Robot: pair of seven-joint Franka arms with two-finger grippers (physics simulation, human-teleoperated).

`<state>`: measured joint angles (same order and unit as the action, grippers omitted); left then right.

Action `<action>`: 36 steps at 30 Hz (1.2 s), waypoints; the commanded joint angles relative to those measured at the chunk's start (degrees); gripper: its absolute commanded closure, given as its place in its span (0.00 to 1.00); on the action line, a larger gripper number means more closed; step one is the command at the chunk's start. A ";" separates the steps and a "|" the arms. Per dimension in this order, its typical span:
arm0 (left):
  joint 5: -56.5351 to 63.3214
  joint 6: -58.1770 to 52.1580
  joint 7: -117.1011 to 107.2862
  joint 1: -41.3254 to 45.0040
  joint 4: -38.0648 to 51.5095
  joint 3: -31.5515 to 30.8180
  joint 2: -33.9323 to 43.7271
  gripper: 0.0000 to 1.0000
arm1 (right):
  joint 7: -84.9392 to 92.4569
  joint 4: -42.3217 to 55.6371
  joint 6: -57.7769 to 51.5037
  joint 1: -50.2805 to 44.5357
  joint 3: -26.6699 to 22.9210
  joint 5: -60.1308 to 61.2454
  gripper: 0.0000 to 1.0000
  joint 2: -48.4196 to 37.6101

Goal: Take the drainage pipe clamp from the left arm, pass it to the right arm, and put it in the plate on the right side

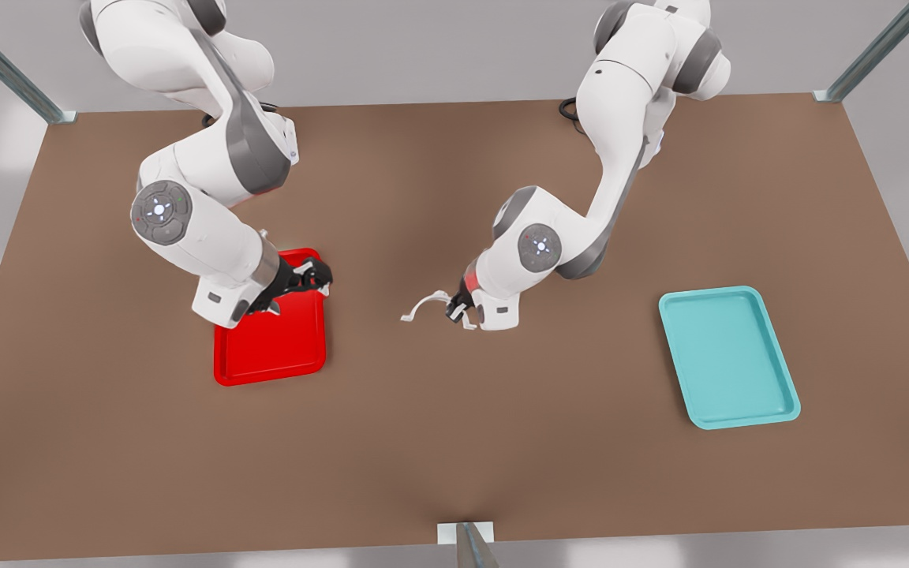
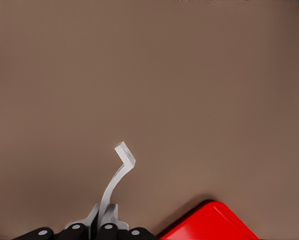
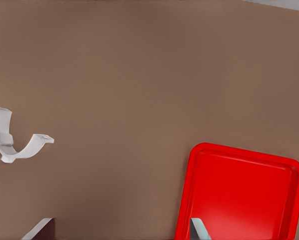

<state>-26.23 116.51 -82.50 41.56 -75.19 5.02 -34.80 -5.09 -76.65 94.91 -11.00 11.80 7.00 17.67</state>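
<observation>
The drainage pipe clamp (image 1: 425, 304) sits pinched in the left gripper (image 1: 458, 309) awaiting handover (right gripper (image 1: 306, 282), fingers parted and empty, hovers over the plate (image 1: 269, 364)) and must approach.

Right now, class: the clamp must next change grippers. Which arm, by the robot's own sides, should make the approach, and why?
The right arm. The right gripper hangs open and free over the red plate, while the left gripper is shut on the drainage pipe clamp, holding it out toward the right arm.

White arched drainage pipe clamp (image 1: 425, 304) beside red plate (image 1: 281, 347)
</observation>
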 commanded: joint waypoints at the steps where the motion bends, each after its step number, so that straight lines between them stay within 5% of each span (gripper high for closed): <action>1: -0.14 0.74 -11.37 0.01 0.05 -0.01 0.26 0.79 | -9.94 -0.16 1.07 0.01 0.33 -0.32 0.00 0.00; 4: -0.31 0.74 -6.80 0.10 -0.04 -0.01 0.26 0.79 | -10.11 -0.78 1.68 -1.04 0.41 -1.46 0.00 0.17; 11: -0.58 0.74 -4.69 0.71 -0.04 -0.10 -0.01 0.79 | -48.43 -0.16 9.42 -6.67 0.33 -6.21 0.00 7.47; 17: -0.58 0.83 -5.39 0.71 -0.04 -0.10 -0.01 0.79 | -60.99 0.36 13.81 -10.44 0.41 -6.13 0.00 8.88; 20: -0.58 0.83 -5.30 0.63 -0.04 -0.10 -0.01 0.79 | -71.46 7.04 13.99 -13.87 0.41 -6.13 0.00 13.01; 36: -0.75 2.15 -5.30 0.45 -0.39 -0.10 -0.09 0.79 | -73.57 2.91 13.02 -15.02 -0.29 -7.36 0.00 13.45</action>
<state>-26.97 117.73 -87.14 42.01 -75.54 4.93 -34.97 -61.27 -73.77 108.14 -25.90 11.51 0.03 31.19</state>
